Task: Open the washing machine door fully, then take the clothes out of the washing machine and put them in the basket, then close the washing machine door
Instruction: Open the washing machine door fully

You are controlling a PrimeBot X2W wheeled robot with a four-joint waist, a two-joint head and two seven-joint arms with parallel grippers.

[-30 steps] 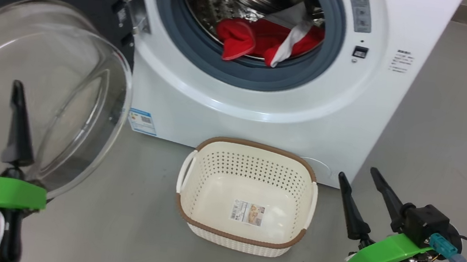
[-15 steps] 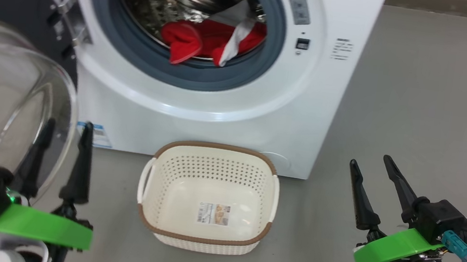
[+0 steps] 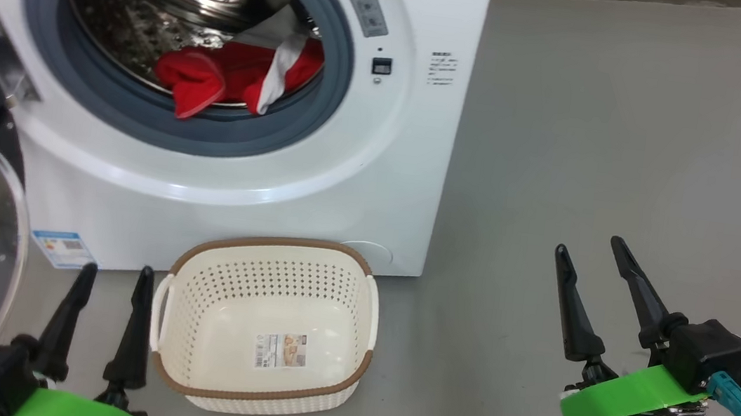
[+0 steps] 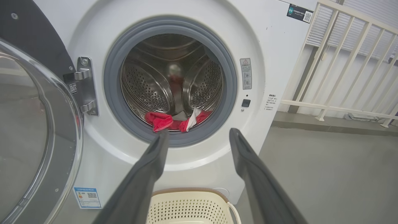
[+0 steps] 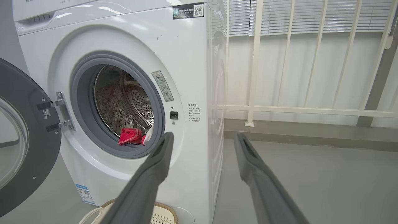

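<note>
The red clothes lie at the drum's front lip in the washing machine, far beyond my left fingers and right fingers, both pairs spread wide and empty. The basket stands just right of my left pair. The sticker writing is too small to read.

Red clothes, white washing machine, cream perforated basket.

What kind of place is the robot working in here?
Probably a laundry corner or balcony: a white washing machine with red clothes inside, a basket on the grey floor, and a pale railing.
</note>
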